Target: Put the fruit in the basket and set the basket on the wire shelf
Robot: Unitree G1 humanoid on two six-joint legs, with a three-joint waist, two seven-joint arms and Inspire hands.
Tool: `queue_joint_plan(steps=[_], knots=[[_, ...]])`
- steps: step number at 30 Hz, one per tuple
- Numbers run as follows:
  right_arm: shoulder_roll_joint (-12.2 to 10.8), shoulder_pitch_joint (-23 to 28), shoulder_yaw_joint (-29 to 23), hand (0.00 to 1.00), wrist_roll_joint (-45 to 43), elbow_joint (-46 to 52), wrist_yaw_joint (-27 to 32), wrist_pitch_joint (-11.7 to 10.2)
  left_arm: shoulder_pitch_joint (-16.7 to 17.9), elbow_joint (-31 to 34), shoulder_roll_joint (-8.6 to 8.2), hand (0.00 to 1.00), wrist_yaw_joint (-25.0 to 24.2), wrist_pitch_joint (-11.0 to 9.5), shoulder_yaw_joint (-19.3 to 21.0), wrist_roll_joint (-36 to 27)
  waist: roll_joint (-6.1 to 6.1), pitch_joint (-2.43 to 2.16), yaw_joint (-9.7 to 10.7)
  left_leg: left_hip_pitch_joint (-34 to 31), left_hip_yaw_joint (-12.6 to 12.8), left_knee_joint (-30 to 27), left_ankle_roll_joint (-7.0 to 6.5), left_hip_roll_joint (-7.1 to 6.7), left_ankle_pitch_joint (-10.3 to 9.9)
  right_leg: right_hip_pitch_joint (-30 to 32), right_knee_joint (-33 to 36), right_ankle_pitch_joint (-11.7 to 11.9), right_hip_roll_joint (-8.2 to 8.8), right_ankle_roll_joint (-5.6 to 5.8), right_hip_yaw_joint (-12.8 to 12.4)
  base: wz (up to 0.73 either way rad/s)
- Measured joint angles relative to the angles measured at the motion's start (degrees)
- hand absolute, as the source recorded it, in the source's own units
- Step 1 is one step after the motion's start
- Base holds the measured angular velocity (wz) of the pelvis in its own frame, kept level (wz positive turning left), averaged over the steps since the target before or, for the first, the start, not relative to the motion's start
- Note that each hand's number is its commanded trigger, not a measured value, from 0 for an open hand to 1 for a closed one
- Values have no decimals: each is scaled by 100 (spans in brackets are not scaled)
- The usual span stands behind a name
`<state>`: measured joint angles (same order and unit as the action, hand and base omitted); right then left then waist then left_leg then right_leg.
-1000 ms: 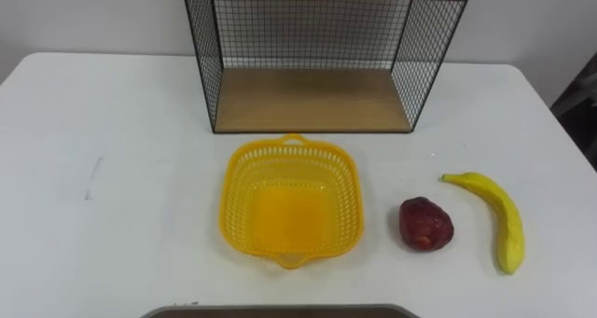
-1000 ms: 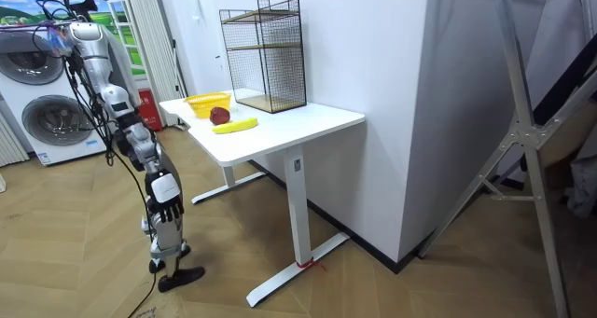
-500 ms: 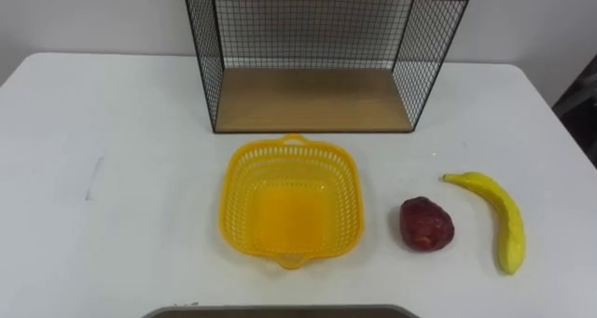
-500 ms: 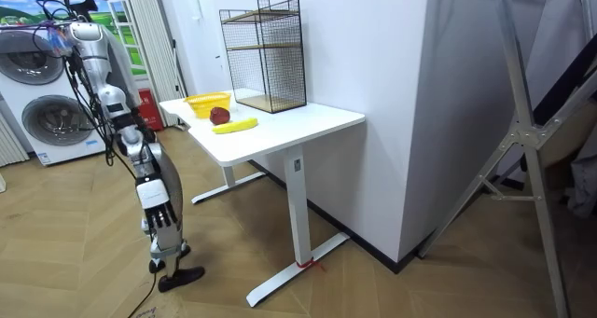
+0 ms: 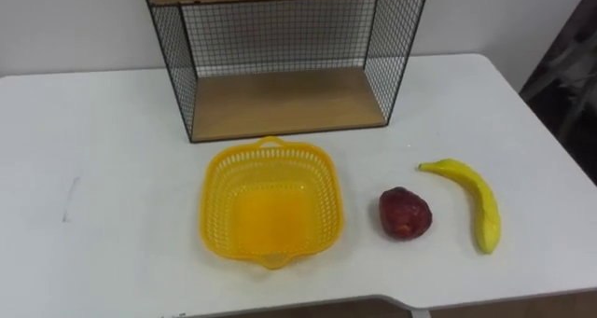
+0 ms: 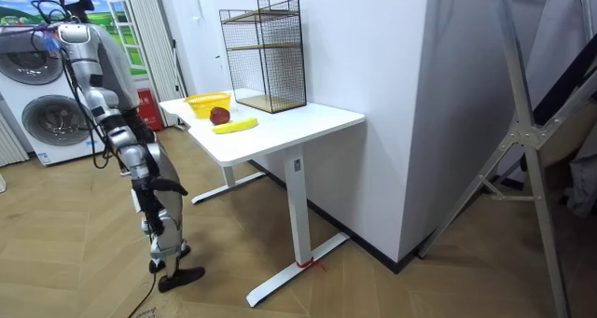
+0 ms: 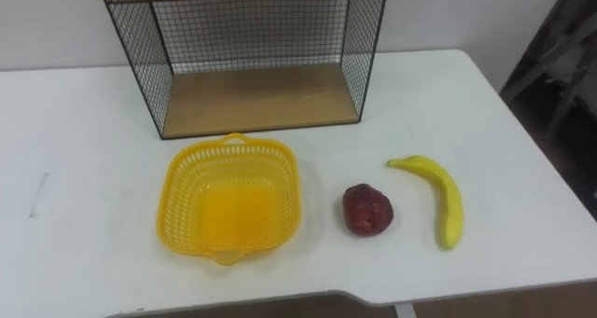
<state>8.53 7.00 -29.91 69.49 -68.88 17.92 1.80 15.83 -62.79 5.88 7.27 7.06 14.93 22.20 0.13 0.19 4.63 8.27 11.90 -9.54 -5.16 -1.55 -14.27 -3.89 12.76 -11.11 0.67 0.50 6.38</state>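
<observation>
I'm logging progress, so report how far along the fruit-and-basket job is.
Nothing looks done yet: the yellow basket sits empty on the white table, in front of the wire shelf. Nothing is in hand either: the red fruit and the banana lie on the table to the basket's right, untouched. Left to do: both fruits into the basket, then the basket onto the shelf.

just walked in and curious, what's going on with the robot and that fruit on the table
Nothing has been picked up yet. The robot stands at the long side of the white table, looking down at it. The yellow basket sits empty in front of the wire shelf. A dark red fruit and a banana lie on the table to the basket's right, apart from each other.
</observation>
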Motion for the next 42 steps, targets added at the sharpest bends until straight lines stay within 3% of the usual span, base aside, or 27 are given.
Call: queue_joint_plan(steps=[4,9,12,17,20,24,30,33,36,42], knots=[[31,-18,-552,0,214,458,600,-248,103,154,109,0,133,-133,74,-9,-66,-28,62,16,21,1,-2,-4,2,26,98,0,5,1,-12,-3],[97,-51,-928,0,192,1432,1414,-403,138,283,177,0,257,-218,78,-5,-116,-37,158,12,61,47,-4,-5,1,66,129,0,-4,1,-85,-5],[119,-85,-976,0,-76,2103,2108,-628,115,313,180,0,258,-225,75,-2,-182,-52,178,-104,63,-3,-4,-3,1,174,119,0,-3,1,-103,-1],[237,-188,-1041,0,-1404,3381,3274,-817,118,346,206,0,262,-249,46,-1,-240,-64,177,-234,42,-15,-11,-12,6,291,169,4,-1,7,-107,1],[264,-200,-945,0,-2804,4377,3711,-865,111,377,260,0,265,-265,43,8,-257,-52,165,-274,41,-13,-10,-8,8,339,168,5,-6,6,-106,0],[315,-166,-337,0,-4309,5716,3986,-994,89,372,277,0,337,-304,-335,-13,-237,-35,60,-337,91,2,-8,1,8,414,165,13,-29,-3,-162,-7],[318,-143,800,0,-5620,6675,3602,-1054,-68,250,317,0,344,-470,-851,-20,-177,-22,-174,-345,187,10,0,67,7,383,-26,116,-83,-22,-166,-6],[331,-148,1142,0,-5695,6760,3124,-1065,-61,86,314,0,343,-497,-966,-19,-174,-8,-236,-297,186,31,4,69,5,341,-110,117,-87,-21,-167,0],[332,-139,1421,0,-5641,6759,2556,-1064,-61,87,282,0,339,-506,-969,-18,-147,36,-296,-263,166,30,5,69,4,277,-115,117,-83,-21,-177,0],[511,-135,2406,0,-5692,6797,1350,-1051,-59,93,314,0,330,-575,-1208,-11,-98,16,-363,-268,146,11,7,76,6,248,-116,120,-79,-26,-156,2]])
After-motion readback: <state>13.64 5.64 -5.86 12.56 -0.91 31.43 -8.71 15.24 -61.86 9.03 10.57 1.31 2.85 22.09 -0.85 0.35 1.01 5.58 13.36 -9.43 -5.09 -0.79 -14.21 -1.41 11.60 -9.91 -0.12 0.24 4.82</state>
